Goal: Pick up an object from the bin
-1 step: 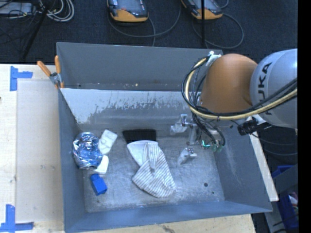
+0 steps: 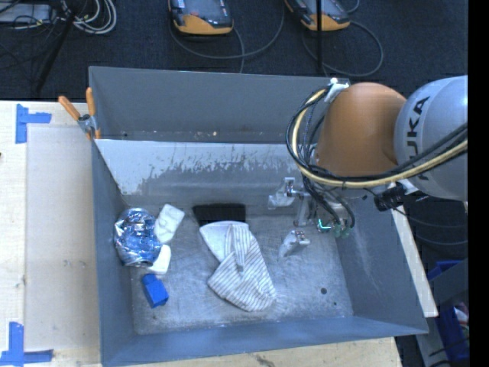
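The gripper [image 2: 289, 222] is hanging spread and empty beside the striped cloth [image 2: 243, 272] (next it likely needs to go lower).

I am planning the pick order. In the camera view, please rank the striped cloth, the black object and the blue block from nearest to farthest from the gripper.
1. striped cloth, just left of the gripper
2. black object, further left, toward the back wall
3. blue block, far left, near the front
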